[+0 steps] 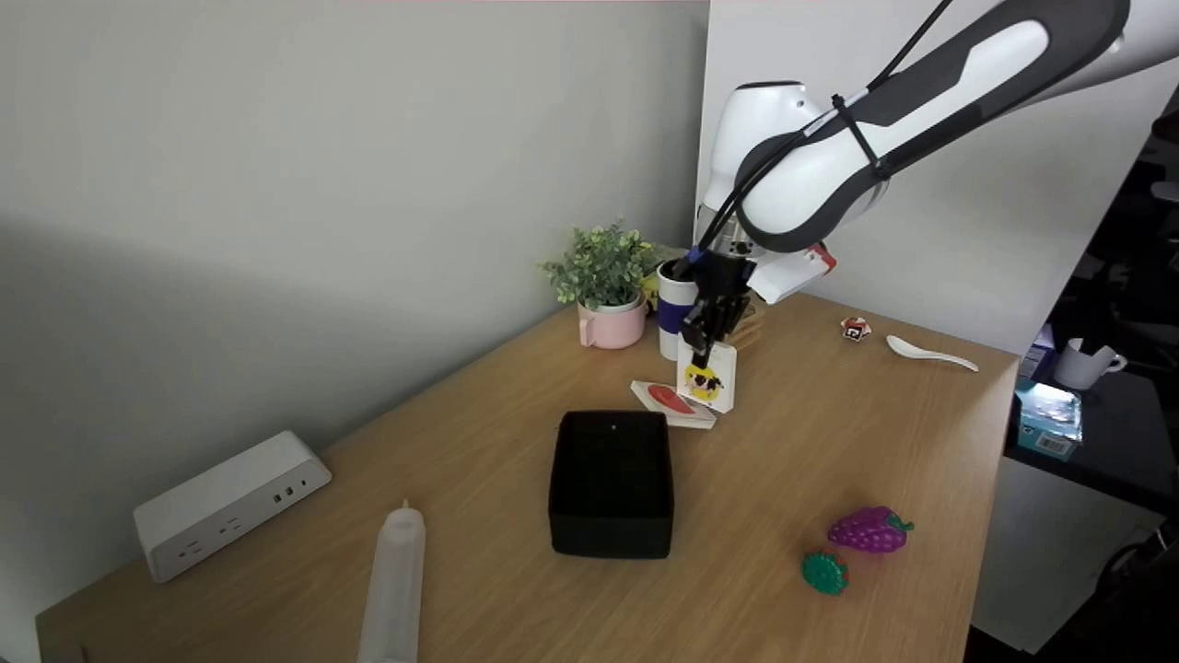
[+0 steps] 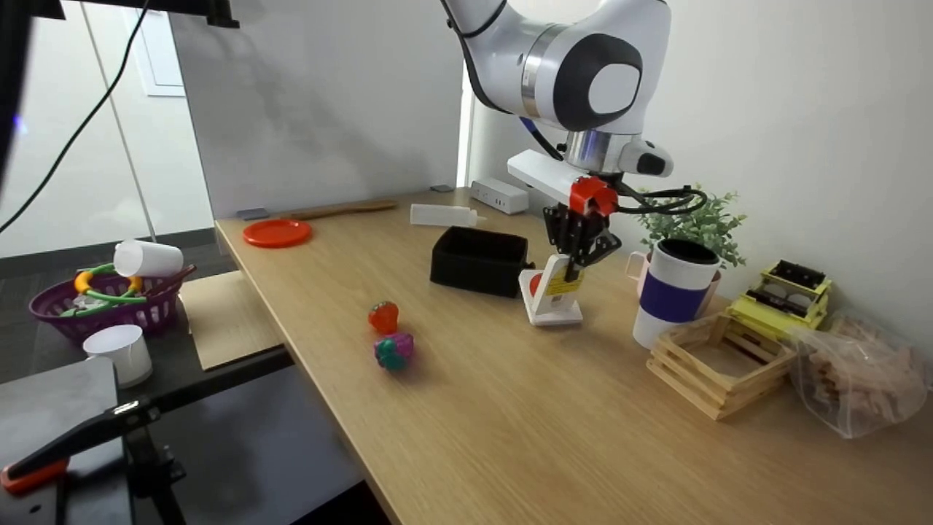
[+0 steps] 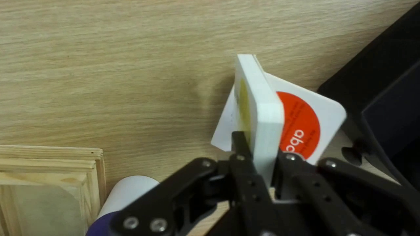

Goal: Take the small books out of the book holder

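The yellow-picture small book (image 1: 706,387) is upright and slightly tilted between my gripper's fingers; it also shows in an exterior view (image 2: 560,286) and the wrist view (image 3: 270,131). My gripper (image 3: 261,149) is shut on its upper edge, one finger on each face. The red-picture small book (image 1: 671,405) lies flat on the table beneath it, also seen in the wrist view (image 3: 303,123). I cannot tell whether the held book touches it. The black book holder (image 1: 611,539) stands beside the flat book, open at the top; no book shows inside.
A white and purple cup (image 2: 667,299), a wooden crate (image 2: 718,372) and a potted plant (image 1: 608,318) stand close to the gripper. A toy grape (image 1: 870,529), a toy strawberry (image 2: 384,318), a squeeze bottle (image 1: 394,589) and a white power strip box (image 1: 230,497) are on the table.
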Controlling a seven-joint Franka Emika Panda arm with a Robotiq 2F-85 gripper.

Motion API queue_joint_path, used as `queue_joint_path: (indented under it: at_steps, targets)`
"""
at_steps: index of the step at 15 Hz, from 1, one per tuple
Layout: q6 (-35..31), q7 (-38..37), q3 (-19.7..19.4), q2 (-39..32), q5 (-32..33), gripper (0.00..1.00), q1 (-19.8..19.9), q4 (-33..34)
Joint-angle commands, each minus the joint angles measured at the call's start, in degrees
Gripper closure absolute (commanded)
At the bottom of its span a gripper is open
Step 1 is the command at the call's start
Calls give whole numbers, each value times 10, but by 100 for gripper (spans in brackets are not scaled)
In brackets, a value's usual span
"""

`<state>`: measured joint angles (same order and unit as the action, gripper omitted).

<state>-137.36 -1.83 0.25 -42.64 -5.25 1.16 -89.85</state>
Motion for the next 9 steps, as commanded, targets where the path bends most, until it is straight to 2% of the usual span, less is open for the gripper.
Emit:
queue_joint_path:
  at_steps: [1,9]
  targets:
    - [38,15,9,-22,0,96,7,47]
    - [68,1,-1,-42,7,96,2,86]
